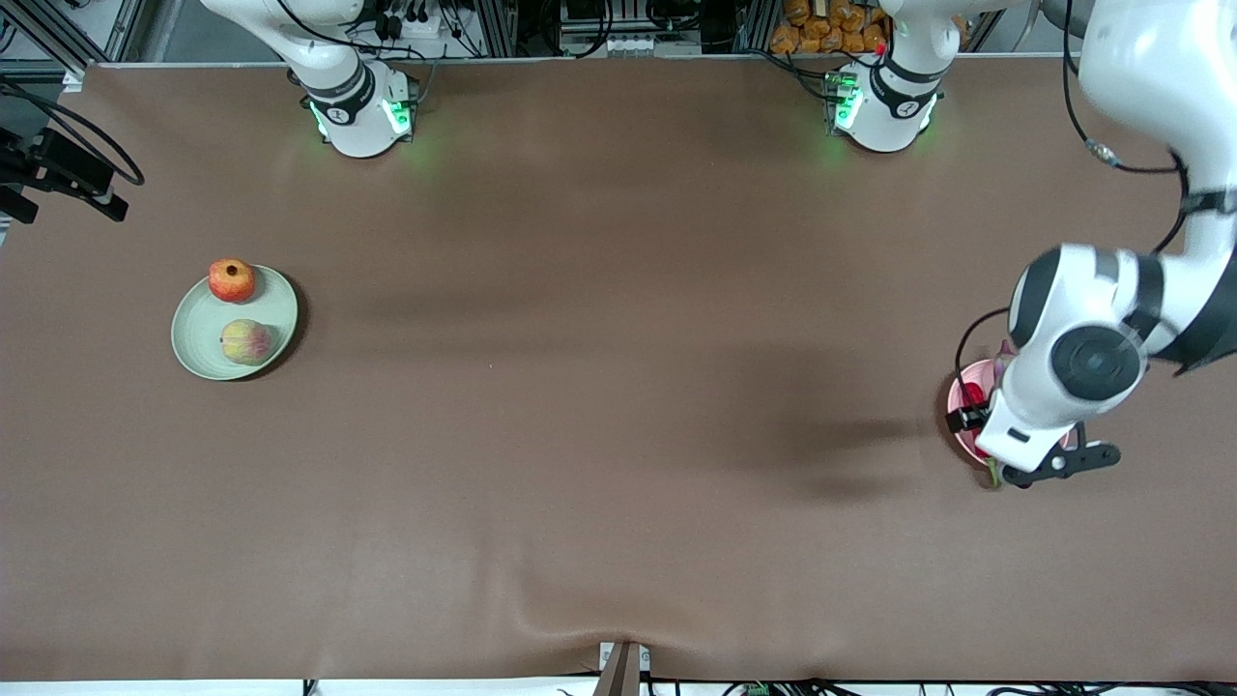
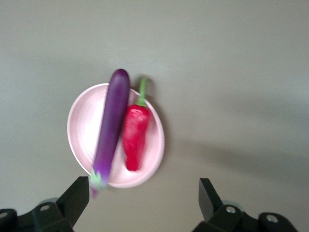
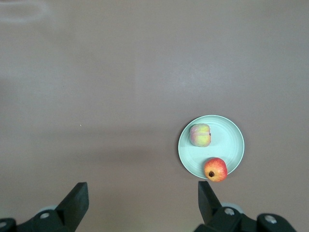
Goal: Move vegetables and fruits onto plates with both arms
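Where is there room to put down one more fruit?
The table between the green plate and the pink plate is bare. The green plate has room beside its peach and pomegranate. The pink plate is crowded: eggplant and chili fill it.

2 white arms [image 1: 1092, 358] — black joint bands, green-lit bases [image 1: 362, 116]

The left arm [image 1: 1082, 377] covers most of the pink plate [image 1: 966, 387] — its vegetables barely show there, and the eggplant [image 2: 112, 130] looks slightly blurred.
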